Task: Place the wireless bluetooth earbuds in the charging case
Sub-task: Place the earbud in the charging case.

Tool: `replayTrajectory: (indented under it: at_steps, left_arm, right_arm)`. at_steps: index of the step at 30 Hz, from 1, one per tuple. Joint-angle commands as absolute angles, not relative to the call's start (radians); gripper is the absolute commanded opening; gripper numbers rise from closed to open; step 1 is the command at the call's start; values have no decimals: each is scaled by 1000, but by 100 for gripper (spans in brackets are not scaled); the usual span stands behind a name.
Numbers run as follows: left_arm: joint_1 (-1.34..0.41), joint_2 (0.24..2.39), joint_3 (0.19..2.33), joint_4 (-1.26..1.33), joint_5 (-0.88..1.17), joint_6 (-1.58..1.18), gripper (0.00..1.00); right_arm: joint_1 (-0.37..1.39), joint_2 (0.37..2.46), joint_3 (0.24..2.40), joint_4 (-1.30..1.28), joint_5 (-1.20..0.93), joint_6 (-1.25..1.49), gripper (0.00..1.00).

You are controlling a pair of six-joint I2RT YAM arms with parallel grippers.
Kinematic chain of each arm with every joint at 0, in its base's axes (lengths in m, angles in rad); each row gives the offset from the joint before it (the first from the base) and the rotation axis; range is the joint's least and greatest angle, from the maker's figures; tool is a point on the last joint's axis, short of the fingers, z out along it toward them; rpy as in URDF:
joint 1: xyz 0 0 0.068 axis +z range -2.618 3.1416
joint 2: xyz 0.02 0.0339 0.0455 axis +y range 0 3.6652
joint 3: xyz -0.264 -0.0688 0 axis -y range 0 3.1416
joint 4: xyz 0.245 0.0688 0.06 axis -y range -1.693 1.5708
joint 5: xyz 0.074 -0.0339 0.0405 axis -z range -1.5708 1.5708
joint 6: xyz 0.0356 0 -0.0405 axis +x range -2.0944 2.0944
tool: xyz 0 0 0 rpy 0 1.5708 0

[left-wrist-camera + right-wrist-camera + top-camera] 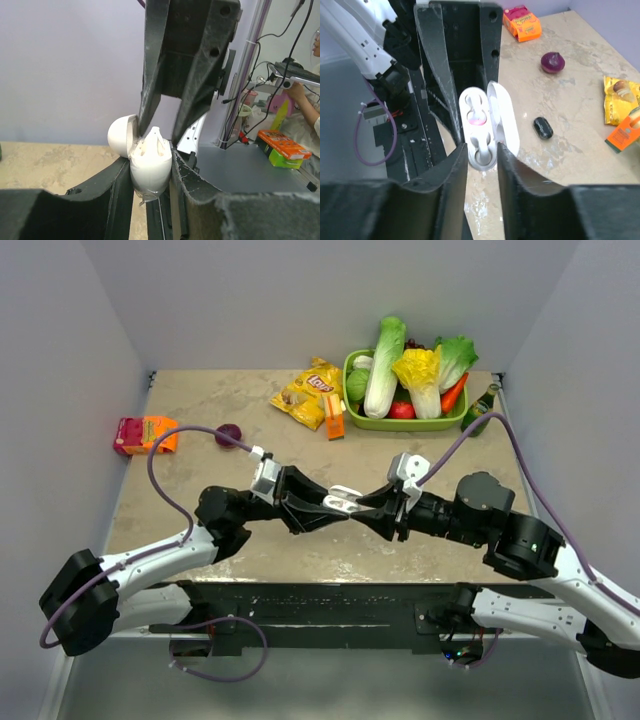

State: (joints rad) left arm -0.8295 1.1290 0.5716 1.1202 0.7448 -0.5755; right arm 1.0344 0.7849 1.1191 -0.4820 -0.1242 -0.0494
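Observation:
My left gripper (330,505) is shut on a white charging case (343,502) and holds it above the table's middle with its lid (121,136) open. In the left wrist view the case (150,175) sits between my left gripper's (151,165) pads. My right gripper (358,506) meets it from the right and is opening around a white-grey earbud (482,154) set in the case's near slot (479,127). The earbud's tip (156,136) shows between the right fingers (150,75). The far slot (476,117) looks pink inside. The other bud sits in the far slot.
A small black pill-shaped object (543,127) lies on the table under the arms. A purple onion (228,434) and an orange-pink packet (145,434) are at the left. A chip bag (308,392) and a green vegetable basket (352,400) stand at the back.

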Motion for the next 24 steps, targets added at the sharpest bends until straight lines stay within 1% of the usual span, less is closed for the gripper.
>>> replayTrajectory:
  at_steps: [1, 4, 10, 14, 15, 18, 21, 24]
  left_arm:
    - [-836, 1092, 583, 1299, 767, -607, 0]
    - [-836, 1091, 572, 1295, 762, -598, 0]
    - [-834, 1088, 554, 1259, 744, -566, 0]
    - [-834, 1083, 543, 1224, 724, -539, 0]
    - [-834, 1081, 538, 1218, 718, -537, 0]
    - [-834, 1080, 526, 1197, 701, -525, 0]
    - [-834, 1081, 520, 1161, 690, -503, 0]
    - [-834, 1077, 511, 1140, 687, -489, 0]
  right_arm:
    - [1029, 799, 1098, -529, -57, -28, 41]
    - [1029, 795, 1106, -511, -57, -15, 45]
    - [1029, 749, 1155, -486, -72, 41, 50]
    - [1029, 671, 1126, -422, 70, 90, 51]
    - [1028, 652, 1112, -393, 151, 98, 51]
    - [1029, 623, 1083, -376, 291, 139, 51]
    - [1029, 658, 1091, -408, 362, 173, 51]
    - [1029, 728, 1115, -443, 374, 192, 51]
